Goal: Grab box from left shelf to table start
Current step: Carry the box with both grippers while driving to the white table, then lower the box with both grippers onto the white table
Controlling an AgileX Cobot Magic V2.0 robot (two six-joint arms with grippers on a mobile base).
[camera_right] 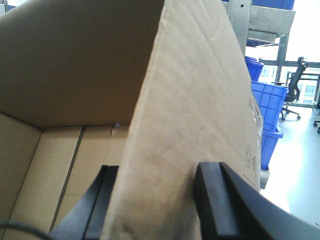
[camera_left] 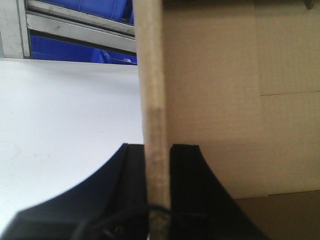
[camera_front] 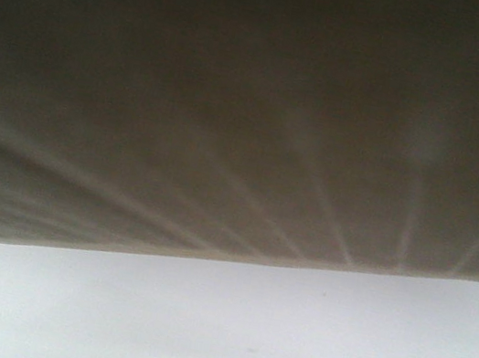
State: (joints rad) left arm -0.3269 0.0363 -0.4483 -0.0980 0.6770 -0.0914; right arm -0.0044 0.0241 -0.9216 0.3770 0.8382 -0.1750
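Box [camera_front: 254, 98]: an open brown cardboard carton that fills the upper part of the front view. Its lower edge runs along the white table [camera_front: 286, 336]. Whether the bottom rests on the surface or sits just clear of it cannot be told.

Left claw [camera_left: 156, 146]: closed on one upright wall of the box. One black finger [camera_left: 130, 190] is outside, on the table side, and the other is inside the carton. The cardboard is pinched between them.

Right claw [camera_right: 157, 167]: clamped likewise on another wall, with one finger [camera_right: 220, 200] outside and its mate inside. The bare carton floor shows below.

Surroundings: past the table's far edge, beside the left-hand wall, runs the silver rail of the shelf [camera_left: 75, 25]. Blue bins [camera_left: 65, 50] sit behind it. Outside the right-hand wall there are more blue bins, and beyond them an office chair [camera_right: 295, 85].
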